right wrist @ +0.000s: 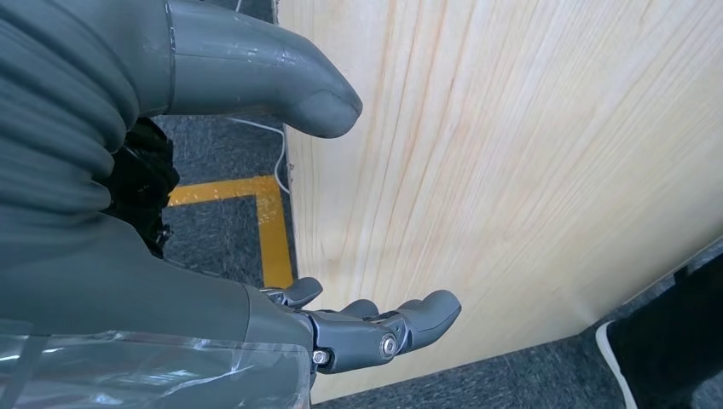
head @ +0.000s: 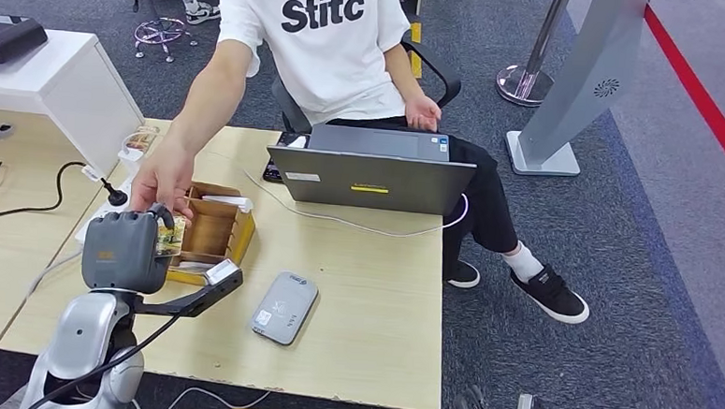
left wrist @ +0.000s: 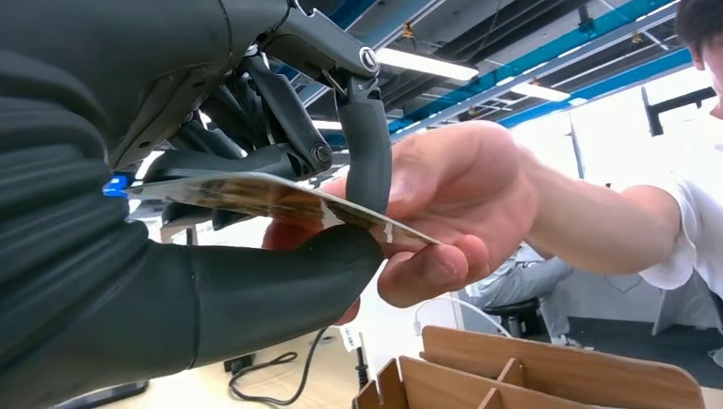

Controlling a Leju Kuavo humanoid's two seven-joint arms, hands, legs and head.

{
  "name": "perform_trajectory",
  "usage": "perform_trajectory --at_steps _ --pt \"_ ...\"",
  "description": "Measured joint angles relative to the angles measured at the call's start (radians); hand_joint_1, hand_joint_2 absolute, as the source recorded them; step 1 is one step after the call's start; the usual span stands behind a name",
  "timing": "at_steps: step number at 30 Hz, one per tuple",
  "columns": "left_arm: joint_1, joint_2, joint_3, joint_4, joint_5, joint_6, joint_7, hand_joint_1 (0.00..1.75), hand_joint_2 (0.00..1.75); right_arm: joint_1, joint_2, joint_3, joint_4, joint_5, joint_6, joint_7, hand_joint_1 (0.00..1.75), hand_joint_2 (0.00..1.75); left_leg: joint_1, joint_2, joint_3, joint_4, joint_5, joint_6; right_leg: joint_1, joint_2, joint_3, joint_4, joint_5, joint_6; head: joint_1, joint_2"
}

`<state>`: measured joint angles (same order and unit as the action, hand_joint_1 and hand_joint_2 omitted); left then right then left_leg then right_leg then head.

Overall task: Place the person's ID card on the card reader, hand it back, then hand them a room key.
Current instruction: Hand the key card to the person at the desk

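Left hand (head: 127, 248): raised above the left part of the wooden table (head: 373, 289), gripping a card (left wrist: 281, 198) between its thick grey thumb and darker fingers (left wrist: 368, 153). The card is lying flat in the pinch, its far edge sticking out beyond the fingertips. Whether it is the ID card or the room key cannot be told.

Person's hand (left wrist: 443, 213): reaching across the table and closing on the card's far end, thumb over and fingers under, so both hands are touching the card at once. In the head view this hand is sitting just behind the robot's left hand, over the wooden organiser box (head: 212, 229).

Right hand (right wrist: 367, 328): hanging low beside the table's near edge, holding nothing, fingers loosely apart and slightly curled, thumb spread away from them.

Card reader (head: 284, 307): a grey pad lying flat on the table, just to the right of the left arm, nothing resting on it.

Wooden organiser box: standing on the table between the left hand and the laptop (head: 372, 172), divided into compartments.

Laptop: open, sitting at the far edge of the table with its lid facing the robot.

Person (head: 320, 43): sitting behind the table in a white T-shirt, the other hand resting by the laptop.
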<state>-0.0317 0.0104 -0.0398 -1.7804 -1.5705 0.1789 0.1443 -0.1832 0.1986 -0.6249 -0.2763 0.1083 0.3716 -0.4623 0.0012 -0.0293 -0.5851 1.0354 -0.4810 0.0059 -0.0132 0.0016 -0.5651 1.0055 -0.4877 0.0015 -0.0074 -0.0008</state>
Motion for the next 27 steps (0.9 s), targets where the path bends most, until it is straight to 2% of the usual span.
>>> perform_trajectory --at_steps 14,15,19,27 --pt "0.003 0.001 0.007 -0.005 0.000 0.004 0.000 1.75 1.75 0.000 0.000 0.000 0.000 0.000 0.000 0.000 0.00 1.75 0.000 0.000 0.000 0.000 0.000 0.000 0.000 0.000 0.000 0.000 0.000 0.000 0.000 0.000" --pt "0.003 0.001 0.007 -0.005 0.000 0.004 0.000 1.70 1.75 0.000 0.000 0.000 0.000 0.000 0.000 0.000 0.00 1.75 0.000 0.000 0.000 0.000 0.000 0.000 0.000 0.000 0.000 0.000 0.000 0.000 0.000 0.000" --pt "0.003 0.001 0.008 -0.005 0.000 0.002 -0.002 0.00 1.75 0.000 0.000 0.000 0.000 0.000 0.000 0.000 0.00 1.75 0.000 0.000 0.000 0.000 0.000 0.000 0.000 0.000 0.000 0.000 0.000 0.000 0.000 0.000" --pt "0.021 -0.007 -0.001 -0.017 0.000 0.007 -0.006 0.00 1.75 0.001 0.000 -0.005 0.000 -0.004 0.000 -0.005 0.00 1.75 0.000 0.000 0.000 0.000 0.000 0.000 0.000 0.000 0.000 0.000 0.000 0.000 0.000 0.000"
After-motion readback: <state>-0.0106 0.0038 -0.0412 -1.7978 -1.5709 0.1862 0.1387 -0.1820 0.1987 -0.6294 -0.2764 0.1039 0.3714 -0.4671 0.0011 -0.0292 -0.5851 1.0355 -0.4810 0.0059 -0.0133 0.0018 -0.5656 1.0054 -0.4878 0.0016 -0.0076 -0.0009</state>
